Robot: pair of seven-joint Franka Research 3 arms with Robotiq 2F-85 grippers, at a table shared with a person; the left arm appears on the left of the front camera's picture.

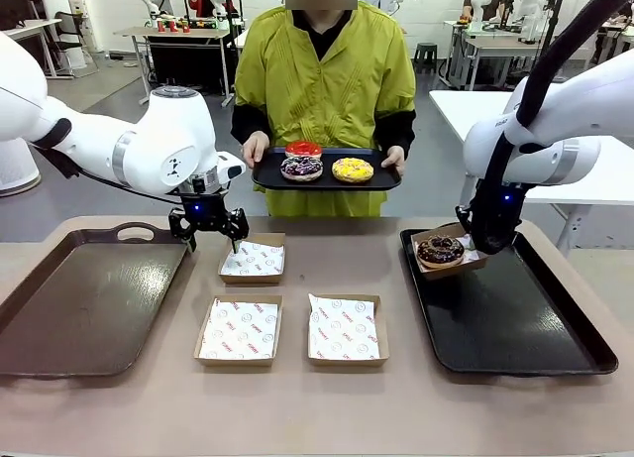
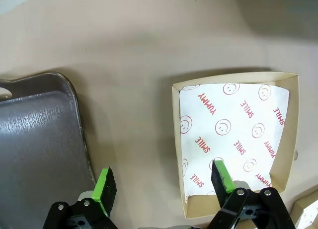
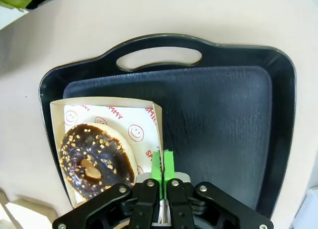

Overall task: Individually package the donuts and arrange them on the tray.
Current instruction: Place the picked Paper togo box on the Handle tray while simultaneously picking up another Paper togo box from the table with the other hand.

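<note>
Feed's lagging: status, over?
Left pincer open over far empty box. Right pincer shut on donut box, chocolate donut inside, at right tray. Three donuts on person's tray.

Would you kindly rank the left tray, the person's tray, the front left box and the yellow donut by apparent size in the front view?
Largest to smallest:
1. left tray
2. person's tray (farther off, so its true size is unsure)
3. front left box
4. yellow donut
</note>
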